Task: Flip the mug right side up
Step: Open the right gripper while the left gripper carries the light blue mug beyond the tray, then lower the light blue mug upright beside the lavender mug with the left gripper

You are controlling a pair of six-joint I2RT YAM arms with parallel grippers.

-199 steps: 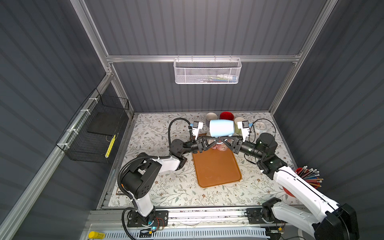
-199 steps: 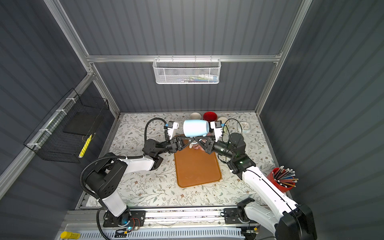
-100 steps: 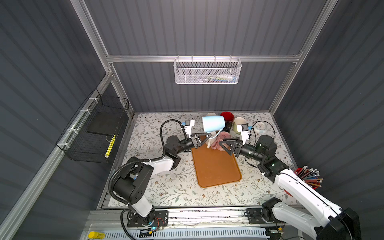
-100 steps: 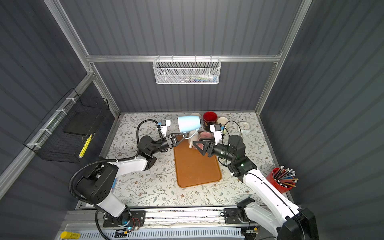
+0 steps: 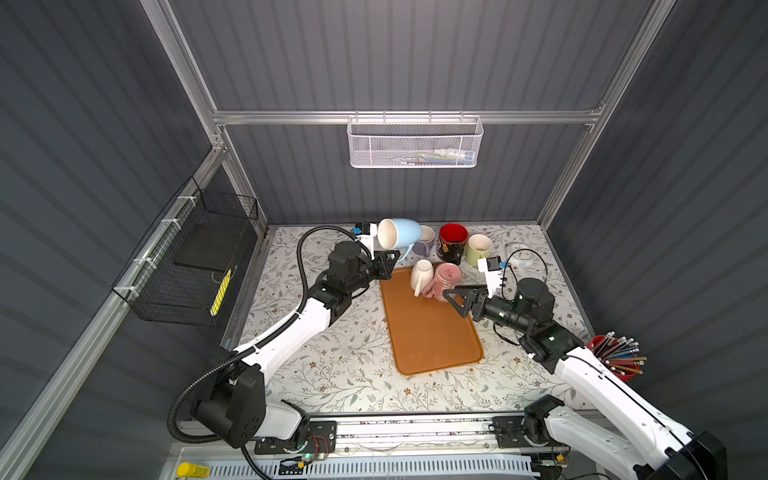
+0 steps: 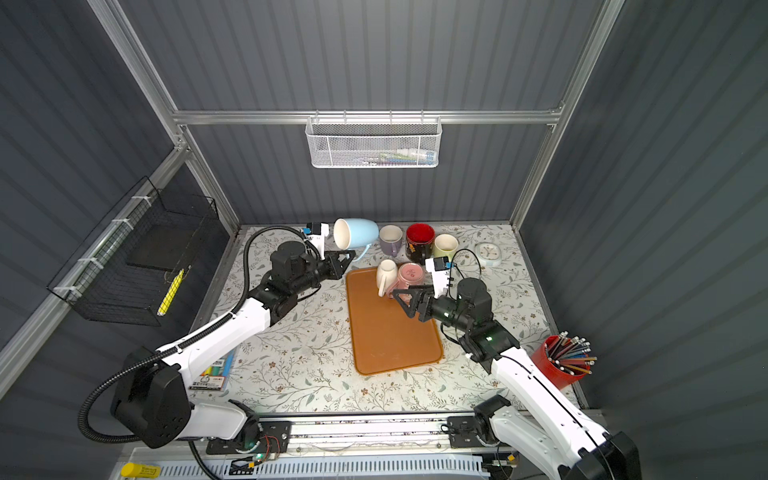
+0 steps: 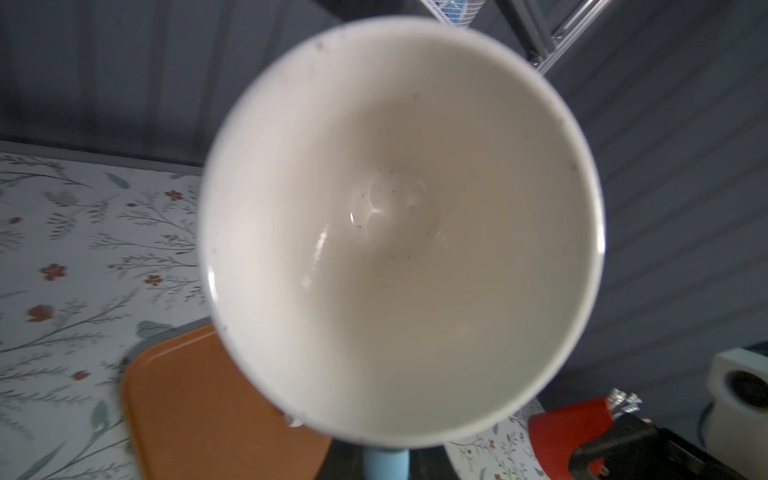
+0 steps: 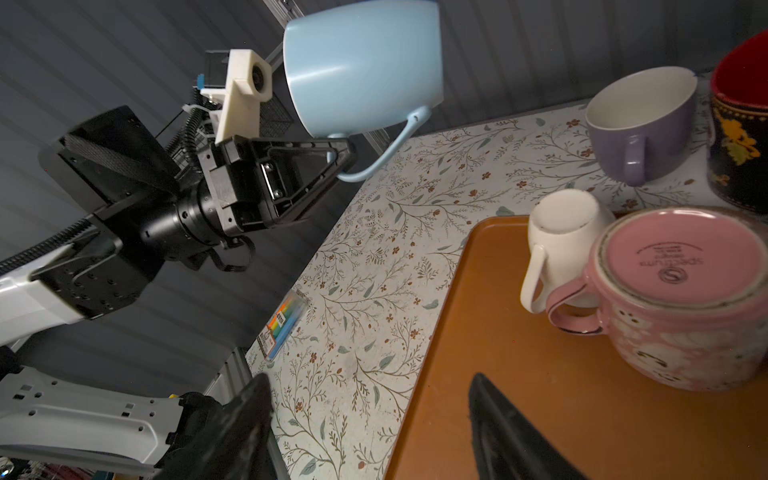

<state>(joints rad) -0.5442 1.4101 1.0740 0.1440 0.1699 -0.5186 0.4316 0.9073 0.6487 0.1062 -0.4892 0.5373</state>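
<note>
A light blue mug (image 5: 400, 237) (image 6: 357, 237) with a cream inside hangs in the air on its side, above the table's far part and left of the orange tray (image 5: 432, 340). Its mouth faces the left wrist camera and fills that view (image 7: 399, 232). My left gripper (image 5: 392, 262) (image 6: 348, 259) (image 8: 345, 153) is shut on the mug's thin blue handle (image 8: 386, 149), below the body (image 8: 361, 66). My right gripper (image 5: 451, 299) (image 6: 401, 301) (image 8: 370, 382) stands open and empty over the tray, beside the pink mug.
On the tray's far end a pink mug (image 5: 446, 276) and a white mug (image 5: 420, 276) stand upside down. Behind them stand a purple (image 5: 426, 245), a black-and-red (image 5: 452, 243) and a pale green mug (image 5: 478, 249). A red pencil cup (image 5: 615, 361) is at right, a marker pack (image 6: 212, 374) at left.
A second ago both grippers held the blue mug over the tray. The right gripper has opened and drawn back; the left has carried the mug leftward and turned its mouth to the left.
</note>
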